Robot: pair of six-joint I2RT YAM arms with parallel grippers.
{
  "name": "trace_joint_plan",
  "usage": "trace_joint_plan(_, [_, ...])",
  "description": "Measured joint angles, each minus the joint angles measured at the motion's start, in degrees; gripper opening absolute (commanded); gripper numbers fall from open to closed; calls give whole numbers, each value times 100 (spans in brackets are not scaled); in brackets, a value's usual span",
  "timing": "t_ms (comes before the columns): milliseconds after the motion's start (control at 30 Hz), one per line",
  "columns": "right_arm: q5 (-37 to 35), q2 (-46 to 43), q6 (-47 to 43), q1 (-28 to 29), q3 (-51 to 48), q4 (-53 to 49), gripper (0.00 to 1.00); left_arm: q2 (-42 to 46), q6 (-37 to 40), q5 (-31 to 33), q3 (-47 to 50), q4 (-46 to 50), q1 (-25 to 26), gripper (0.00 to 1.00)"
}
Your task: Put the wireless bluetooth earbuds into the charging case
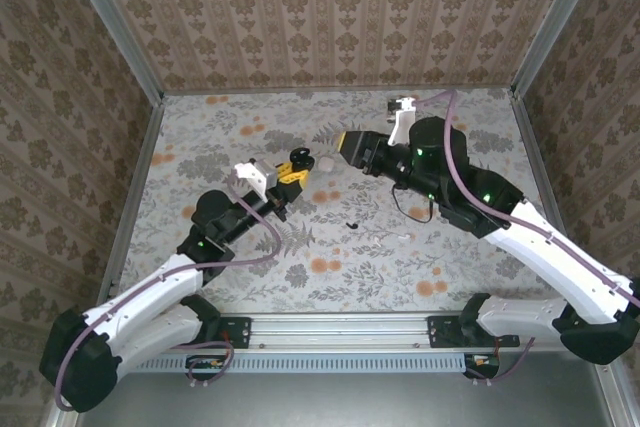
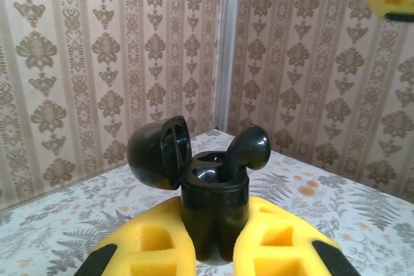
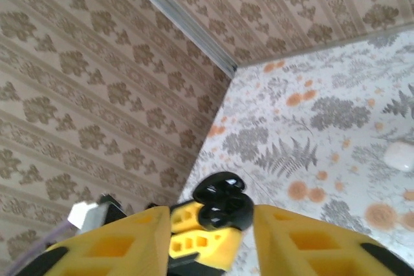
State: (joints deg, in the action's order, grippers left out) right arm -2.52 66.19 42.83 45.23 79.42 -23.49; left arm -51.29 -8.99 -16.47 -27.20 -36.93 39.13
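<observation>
My left gripper (image 2: 215, 227) is shut on a black charging case (image 2: 213, 205), held upright with its lid (image 2: 155, 153) swung open to the left. One black earbud (image 2: 249, 150) stands in the case's right slot, its head sticking out above the rim. From above, the case (image 1: 300, 156) sits at the tip of the left gripper (image 1: 290, 169). My right gripper (image 1: 340, 144) hovers just right of it, open, with nothing between its fingers. In the right wrist view the case (image 3: 223, 201) shows beyond the right gripper (image 3: 210, 218). Another black earbud (image 1: 350, 222) lies loose on the table.
A small white round case (image 1: 326, 161) rests on the table close to both grippers and is also in the right wrist view (image 3: 398, 156). A tiny pale piece (image 1: 404, 237) lies right of the loose earbud. Patterned walls (image 1: 330, 7) enclose the floral table (image 1: 250, 277).
</observation>
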Motion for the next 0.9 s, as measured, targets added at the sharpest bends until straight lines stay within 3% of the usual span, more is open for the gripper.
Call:
trace_joint_plan(400, [1316,289,-540,-341,-2,-549,26,-348,-520,-1537,-262,-162,-136,0])
trace_joint_plan(900, [1919,529,-664,-363,-35,-538,20,-509,-608,-1829,-420,-293,-136,0])
